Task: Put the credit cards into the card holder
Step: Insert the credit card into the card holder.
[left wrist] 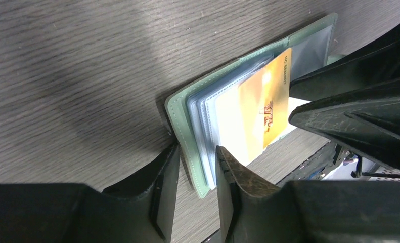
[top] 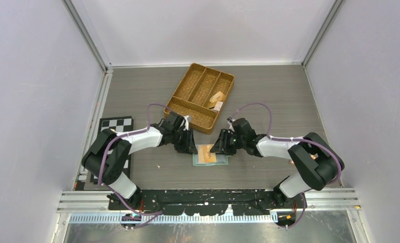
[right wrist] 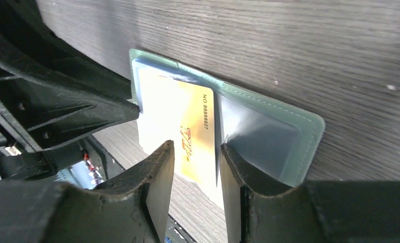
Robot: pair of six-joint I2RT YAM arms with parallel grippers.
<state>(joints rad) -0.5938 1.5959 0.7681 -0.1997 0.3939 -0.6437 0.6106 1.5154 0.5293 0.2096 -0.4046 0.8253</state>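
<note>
The sage-green card holder (top: 222, 161) (left wrist: 180, 109) (right wrist: 309, 126) lies open and flat on the table between both arms, its clear plastic sleeves showing. A gold credit card (top: 206, 154) (left wrist: 266, 101) (right wrist: 195, 126) sits partly in a sleeve, one end sticking out toward the holder's middle. My left gripper (top: 190, 147) (left wrist: 197, 149) stands open astride the holder's left edge, one finger on the table and the other on the sleeves. My right gripper (top: 219, 147) (right wrist: 195, 147) is open on either side of the card's free end, not pinching it.
A woven brown divided tray (top: 180, 98) stands behind the holder with small tan items (top: 217, 98) in one compartment. A checkerboard sheet (top: 116, 124) lies at the left. The table's near edge and the arms' black base rail are close below the holder.
</note>
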